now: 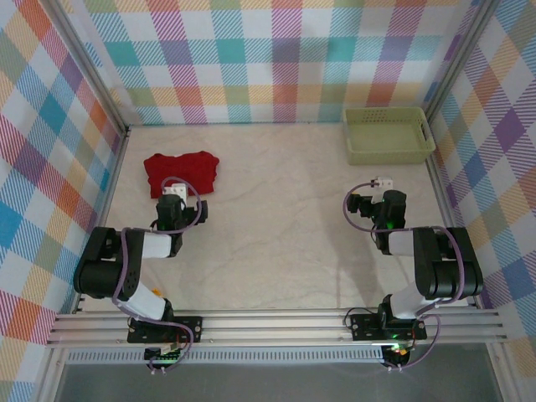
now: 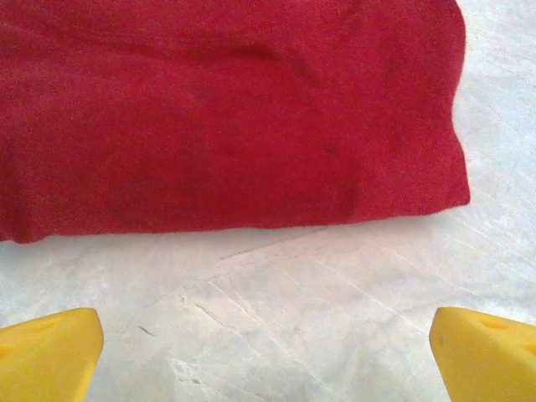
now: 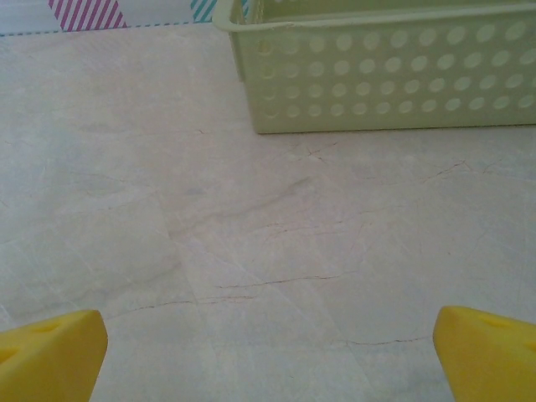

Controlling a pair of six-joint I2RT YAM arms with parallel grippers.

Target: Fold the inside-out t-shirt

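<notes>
Two grippers are here, and both are empty. The left gripper (image 2: 268, 362) has yellow fingertips (image 2: 46, 356). It hangs just on the near side of the plain deep-red soft cloth t-shirt (image 2: 226, 117) and does not touch it. Its jaws stand wide apart. The right gripper (image 3: 268, 362) is well off to the right of the shirt. Its jaws stand wide apart too, with nothing between them.

The shirt lies flat on the pale, stone-look table (image 2: 318, 301). From above we see it as a small block (image 1: 181, 172) with a straight near edge and no sleeves sticking out. So we think the folding is done, or very nearly done. At most a little tidy-up may be left, because the far edge looks a bit wavy. We cannot tell which side of the cloth faces out, as we see no seam and no tag.

The pale green plastic basket with round holes (image 3: 377, 79) stands far to the right of the shirt and a bit further back. We cannot see into it well.

We find no words to read. The shirt has no print or label. The basket shows no name. The checked walls (image 1: 276, 59) behind the shirt carry only coloured stripes.
</notes>
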